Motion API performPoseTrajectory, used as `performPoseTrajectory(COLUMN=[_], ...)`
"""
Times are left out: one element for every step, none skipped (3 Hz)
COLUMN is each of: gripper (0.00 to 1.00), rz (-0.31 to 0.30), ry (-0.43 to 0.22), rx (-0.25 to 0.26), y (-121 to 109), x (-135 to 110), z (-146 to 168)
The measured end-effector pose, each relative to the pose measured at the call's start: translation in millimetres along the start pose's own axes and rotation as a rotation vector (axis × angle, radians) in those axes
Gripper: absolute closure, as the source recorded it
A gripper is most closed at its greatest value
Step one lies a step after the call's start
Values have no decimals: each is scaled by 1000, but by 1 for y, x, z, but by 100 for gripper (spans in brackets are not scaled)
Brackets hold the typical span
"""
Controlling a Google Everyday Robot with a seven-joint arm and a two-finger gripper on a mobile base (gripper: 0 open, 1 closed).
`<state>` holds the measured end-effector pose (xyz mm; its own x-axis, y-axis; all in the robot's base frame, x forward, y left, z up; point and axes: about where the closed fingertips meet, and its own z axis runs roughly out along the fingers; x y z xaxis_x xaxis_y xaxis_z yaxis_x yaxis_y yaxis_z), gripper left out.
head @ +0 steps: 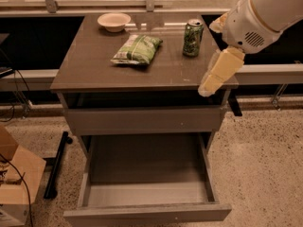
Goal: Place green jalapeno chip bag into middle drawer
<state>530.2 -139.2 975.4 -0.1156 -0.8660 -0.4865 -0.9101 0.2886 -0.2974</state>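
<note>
The green jalapeno chip bag [137, 49] lies flat on the brown cabinet top [94, 65], left of centre, light green and white. The middle drawer [147, 167] is pulled out toward me and shows a bare floor. My gripper [217, 75] hangs from the white arm [260, 13] at the right, over the front right corner of the cabinet top, well to the right of the bag and not touching it. It holds nothing.
A green drink can [192, 37] stands upright on the top, right of the bag and just behind my gripper. A pale bowl [114, 21] sits at the back left. A cardboard box [16, 183] and cables lie on the floor at the left.
</note>
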Motion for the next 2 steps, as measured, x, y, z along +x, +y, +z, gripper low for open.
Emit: performPoseTrajectory(gripper=[0,0], rz=[-9,-11], ry=[-96,-102], rx=[-28,-30], y=[-26,-28], x=[-41,-44], z=[33,35])
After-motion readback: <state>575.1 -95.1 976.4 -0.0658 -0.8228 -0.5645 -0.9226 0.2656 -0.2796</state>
